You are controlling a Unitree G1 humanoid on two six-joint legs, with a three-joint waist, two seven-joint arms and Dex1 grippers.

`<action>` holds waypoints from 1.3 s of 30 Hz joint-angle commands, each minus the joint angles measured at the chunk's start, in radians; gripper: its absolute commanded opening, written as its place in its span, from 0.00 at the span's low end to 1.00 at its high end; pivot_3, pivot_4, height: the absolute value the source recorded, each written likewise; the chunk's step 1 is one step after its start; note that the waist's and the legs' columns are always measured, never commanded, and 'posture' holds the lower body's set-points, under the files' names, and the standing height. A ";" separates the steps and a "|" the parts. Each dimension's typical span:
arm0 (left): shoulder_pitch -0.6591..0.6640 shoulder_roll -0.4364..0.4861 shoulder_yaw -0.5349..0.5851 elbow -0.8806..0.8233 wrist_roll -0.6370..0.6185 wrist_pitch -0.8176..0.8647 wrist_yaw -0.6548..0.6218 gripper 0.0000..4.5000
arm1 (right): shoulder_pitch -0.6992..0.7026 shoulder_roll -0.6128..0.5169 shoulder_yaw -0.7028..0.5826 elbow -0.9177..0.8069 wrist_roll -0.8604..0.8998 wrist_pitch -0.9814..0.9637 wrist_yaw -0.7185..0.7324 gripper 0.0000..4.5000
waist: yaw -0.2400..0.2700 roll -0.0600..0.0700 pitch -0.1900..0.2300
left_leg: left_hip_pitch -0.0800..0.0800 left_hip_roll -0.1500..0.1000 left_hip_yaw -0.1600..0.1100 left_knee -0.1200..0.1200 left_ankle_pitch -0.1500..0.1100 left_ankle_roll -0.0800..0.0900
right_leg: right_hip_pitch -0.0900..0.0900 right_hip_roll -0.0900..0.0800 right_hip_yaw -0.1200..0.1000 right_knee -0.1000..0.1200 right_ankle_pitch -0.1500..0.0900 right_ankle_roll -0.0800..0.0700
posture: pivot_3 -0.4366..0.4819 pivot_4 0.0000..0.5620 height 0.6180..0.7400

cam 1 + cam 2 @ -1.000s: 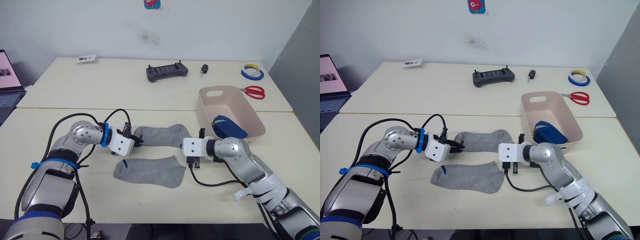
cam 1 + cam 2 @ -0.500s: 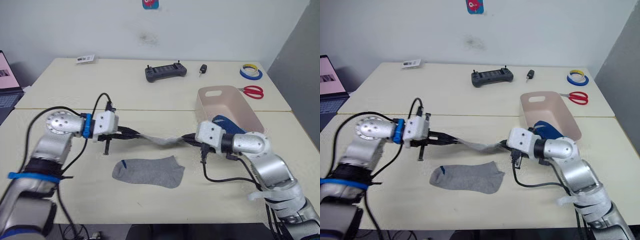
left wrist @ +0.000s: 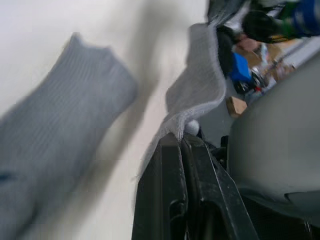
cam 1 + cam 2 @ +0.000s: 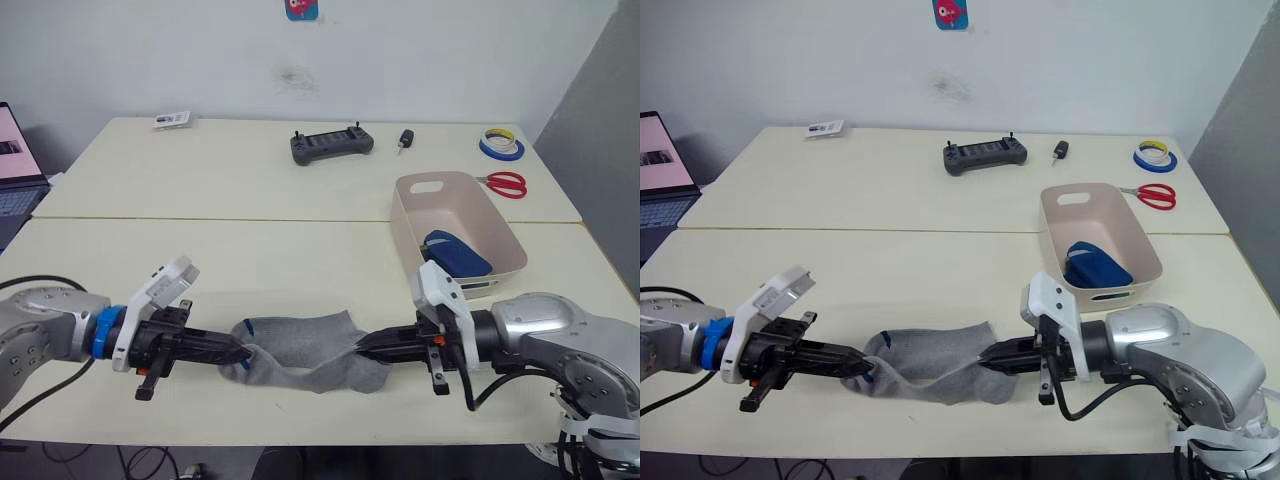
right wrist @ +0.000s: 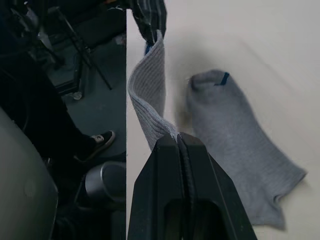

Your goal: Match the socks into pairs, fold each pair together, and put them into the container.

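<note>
One grey sock (image 4: 318, 377) is stretched between my two grippers just above the table's front edge. My left gripper (image 4: 244, 353) is shut on one of its ends and my right gripper (image 4: 363, 347) is shut on the other. The second grey sock (image 4: 298, 335) lies flat on the table right behind and partly under it, its blue mark at the left end. In the wrist views the held sock (image 3: 199, 82) (image 5: 149, 97) hangs beside the flat sock (image 3: 55, 135) (image 5: 242, 147). A folded blue pair (image 4: 456, 254) rests in the pinkish-beige container (image 4: 415, 214) at the right.
On the far table lie a black controller (image 4: 332, 144), a key fob (image 4: 407, 138), tape rolls (image 4: 503, 145), red scissors (image 4: 508, 183) and a small card (image 4: 173, 119). A laptop (image 4: 15, 165) stands at the far left. The front edge is just below the grippers.
Both grippers, still shut on the grey sock, have carried it from mid-table toward the front edge and lifted it over the other grey sock.
</note>
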 commanded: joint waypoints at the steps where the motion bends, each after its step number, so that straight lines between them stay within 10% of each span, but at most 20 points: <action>1: -0.028 -0.059 -0.021 0.067 0.048 0.024 0.090 0.00 | -0.023 0.040 0.040 0.074 -0.023 0.023 -0.106 0.00 | 0.000 0.000 0.000 | 0.000 0.000 0.000 0.000 0.000 0.000 | 0.000 0.000 0.000 0.000 0.000 0.000 | 0.48 0.27 1.00; 22: -0.251 -0.243 -0.213 0.272 0.357 -0.042 0.158 0.00 | -0.071 0.122 0.227 0.303 -0.249 -0.185 -0.229 0.00 | 0.003 0.000 0.000 | -0.002 0.000 0.001 0.000 0.000 0.000 | -0.003 0.000 0.002 0.000 0.000 0.000 | 0.48 0.27 1.00; 30: -0.243 -0.241 -0.204 0.241 0.369 -0.049 0.145 0.00 | 0.034 0.102 0.071 0.194 -0.192 -0.136 -0.274 0.54 | 0.010 0.000 0.000 | -0.002 0.000 0.001 0.000 0.000 0.000 | -0.003 0.000 0.001 0.000 0.000 0.000 | 0.48 0.27 1.00; 39: -0.252 -0.247 -0.215 0.245 0.387 -0.054 0.136 0.00 | 0.129 0.177 0.082 0.191 -0.198 -0.121 -0.363 0.54 | 0.008 0.000 0.000 | -0.002 0.000 0.001 -0.001 0.000 0.000 | -0.003 0.000 0.002 0.000 0.000 0.000 | 0.48 0.27 1.00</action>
